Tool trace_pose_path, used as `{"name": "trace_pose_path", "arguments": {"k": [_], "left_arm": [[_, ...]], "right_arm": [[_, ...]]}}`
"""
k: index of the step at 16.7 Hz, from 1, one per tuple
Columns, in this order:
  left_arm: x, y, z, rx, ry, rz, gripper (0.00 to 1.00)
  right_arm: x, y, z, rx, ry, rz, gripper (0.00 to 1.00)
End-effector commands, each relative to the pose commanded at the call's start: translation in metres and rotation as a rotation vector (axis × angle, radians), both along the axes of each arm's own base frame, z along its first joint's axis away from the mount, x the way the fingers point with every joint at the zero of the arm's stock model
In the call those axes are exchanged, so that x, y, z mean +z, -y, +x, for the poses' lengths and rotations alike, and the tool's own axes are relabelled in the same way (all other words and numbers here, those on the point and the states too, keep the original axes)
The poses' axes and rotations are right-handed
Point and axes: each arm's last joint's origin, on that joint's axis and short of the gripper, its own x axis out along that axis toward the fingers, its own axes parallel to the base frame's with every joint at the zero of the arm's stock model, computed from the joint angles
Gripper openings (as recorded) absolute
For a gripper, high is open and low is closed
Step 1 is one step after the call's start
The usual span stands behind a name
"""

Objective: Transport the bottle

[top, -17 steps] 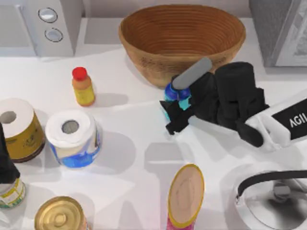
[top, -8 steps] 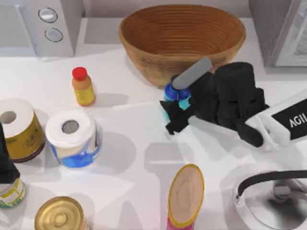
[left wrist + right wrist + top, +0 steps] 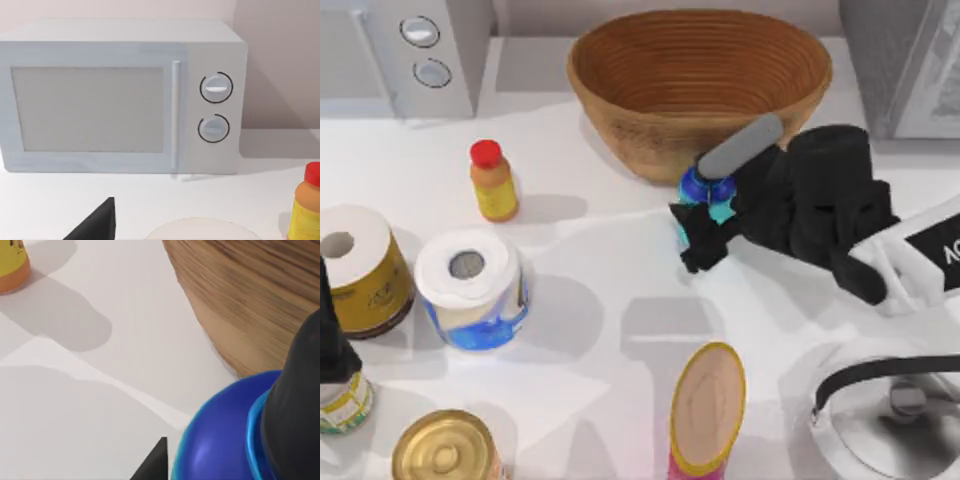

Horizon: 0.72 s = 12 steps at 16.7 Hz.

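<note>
My right gripper (image 3: 705, 235) is clamped on the bottle (image 3: 705, 195), its dark fingers closed against the cyan-blue body just below the neck. The bottle sits right of centre on the worktop (image 3: 620, 300), just in front of the wicker bowl (image 3: 700, 80), with its cap leaning toward the bowl's near wall. In the right wrist view the blue shoulder of the bottle (image 3: 225, 440) lies close under the camera, the bowl's ribbed side (image 3: 240, 295) directly behind it. I judge the grasp complete and the carry at most barely begun; whether the base has left the surface I cannot tell. The move to a destination and the release are outstanding.

Surface: plain white and crowded. Nearest me stand a gold-lidded tin (image 3: 445, 448), an upright oval-topped container (image 3: 708, 405) and a kettle (image 3: 890, 410). Further back on the left are two paper rolls (image 3: 470, 285), a short can with a yellow-green label (image 3: 338, 380) at the edge in front of them, and a yellow-orange bottle with a red cap (image 3: 492, 180).

My left arm is parked at the left edge of the worktop; a dark tip of my left gripper (image 3: 97, 225) shows in its wrist view, and I cannot tell its state.

Room: a microwave (image 3: 125, 95) stands at the far left against a pale wall, a second grey appliance (image 3: 905, 60) at the far right.
</note>
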Motion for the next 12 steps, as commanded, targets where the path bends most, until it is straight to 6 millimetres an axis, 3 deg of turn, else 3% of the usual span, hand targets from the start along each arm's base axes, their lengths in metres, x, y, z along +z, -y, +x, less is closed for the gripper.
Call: {"name": "trace_pose_path", "arguments": {"k": [3, 8, 10, 12], "left_arm": [[0.000, 0.000, 0.000, 0.000, 0.000, 0.000, 1.00], [0.000, 0.000, 0.000, 0.000, 0.000, 0.000, 1.00], [0.000, 0.000, 0.000, 0.000, 0.000, 0.000, 1.00], [0.000, 0.000, 0.000, 0.000, 0.000, 0.000, 1.00]], "right_arm": [[0.015, 0.052, -0.005, -0.158, -0.008, -0.003, 0.00], [0.046, 0.167, -0.042, -0.525, 0.016, 0.026, 0.00], [0.047, 0.196, -0.065, -0.651, 0.013, 0.025, 0.00], [0.045, 0.210, -0.080, -0.727, -0.003, 0.034, 0.00]]}}
